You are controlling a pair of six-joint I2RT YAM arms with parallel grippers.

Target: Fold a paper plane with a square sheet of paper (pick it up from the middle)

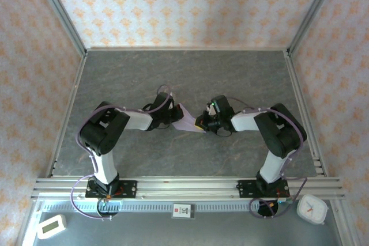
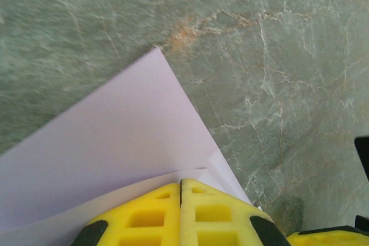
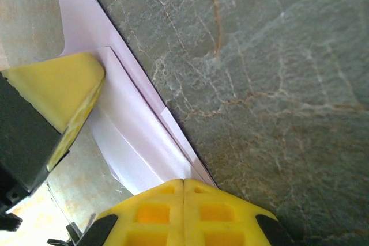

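The lavender paper [image 1: 188, 121] lies folded in layers on the grey table between the two arms, one pointed corner [image 2: 157, 50] aimed away from the left wrist. My left gripper [image 2: 181, 184] is shut, and its yellow tips sit on the paper's near edge. Paper is pinched between its pads. In the right wrist view its yellow finger [image 3: 57, 87] lies across the folded strip [image 3: 135, 136]. My right gripper [image 3: 183, 181] is shut as well. Its tips meet the paper's long creased edge, and I cannot tell whether they pinch it. The grippers [image 1: 174, 118] [image 1: 203, 124] face each other across the sheet.
The marbled grey tabletop [image 1: 190, 76] is walled by patterned panels with metal rails. A white timer [image 1: 312, 208], a small display [image 1: 51, 226] and a label card [image 1: 182, 210] sit on the near ledge behind the arm bases.
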